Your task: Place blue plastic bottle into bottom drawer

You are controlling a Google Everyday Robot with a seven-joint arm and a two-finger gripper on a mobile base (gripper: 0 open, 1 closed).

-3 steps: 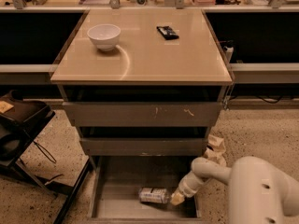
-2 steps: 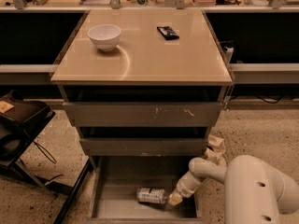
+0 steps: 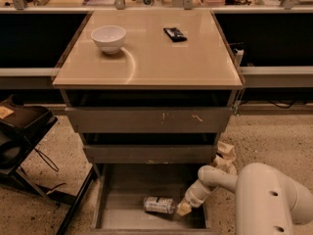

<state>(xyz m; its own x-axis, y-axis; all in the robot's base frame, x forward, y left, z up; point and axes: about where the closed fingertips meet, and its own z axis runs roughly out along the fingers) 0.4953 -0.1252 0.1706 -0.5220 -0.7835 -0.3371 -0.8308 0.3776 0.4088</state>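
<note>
The blue plastic bottle [image 3: 158,204] lies on its side on the floor of the bottom drawer [image 3: 122,217], which is pulled out below the two upper grey drawers. My gripper [image 3: 184,209] is down inside the drawer at the bottle's right end, touching or very close to it. My white arm [image 3: 215,177] reaches in from the lower right.
A white bowl [image 3: 108,37] and a small black packet [image 3: 174,34] sit on the tan cabinet top [image 3: 151,62]. A black chair [image 3: 19,136] stands at the left. My white base [image 3: 271,199] fills the lower right. Crumpled paper [image 3: 225,153] lies by the cabinet's right side.
The gripper and the bottle have shifted slightly to the left inside the bottom drawer. Nothing else has moved.
</note>
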